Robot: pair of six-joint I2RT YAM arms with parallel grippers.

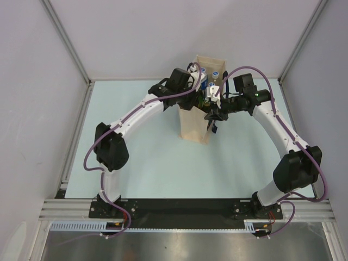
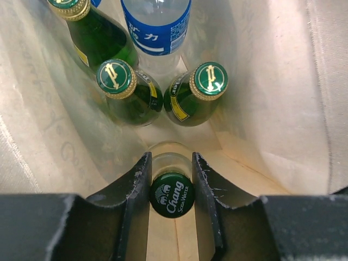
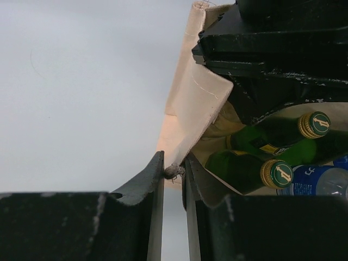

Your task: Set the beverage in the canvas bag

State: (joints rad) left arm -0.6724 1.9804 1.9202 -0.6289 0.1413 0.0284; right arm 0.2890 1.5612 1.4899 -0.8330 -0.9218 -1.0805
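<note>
On my left gripper (image 2: 171,163) the jaws are clamped on the neck of the Chang bottle (image 2: 172,196), inside the canvas bag (image 2: 272,109) beside other bottles (image 2: 116,79). I judge it glass: heavy, slick, breakable; under the cap is the sound hold. On my right gripper (image 3: 174,168) the jaws pinch the bag's limp rim.

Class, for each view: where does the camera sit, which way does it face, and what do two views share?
Top external: above and behind the bases, looking down on both arms and the canvas bag.
Left wrist: looks down into the bag; left gripper clamps a Chang bottle.
Right wrist: beside the bag's mouth; right gripper pinches its rim.
Shared: both wrist views show green bottles.
</note>
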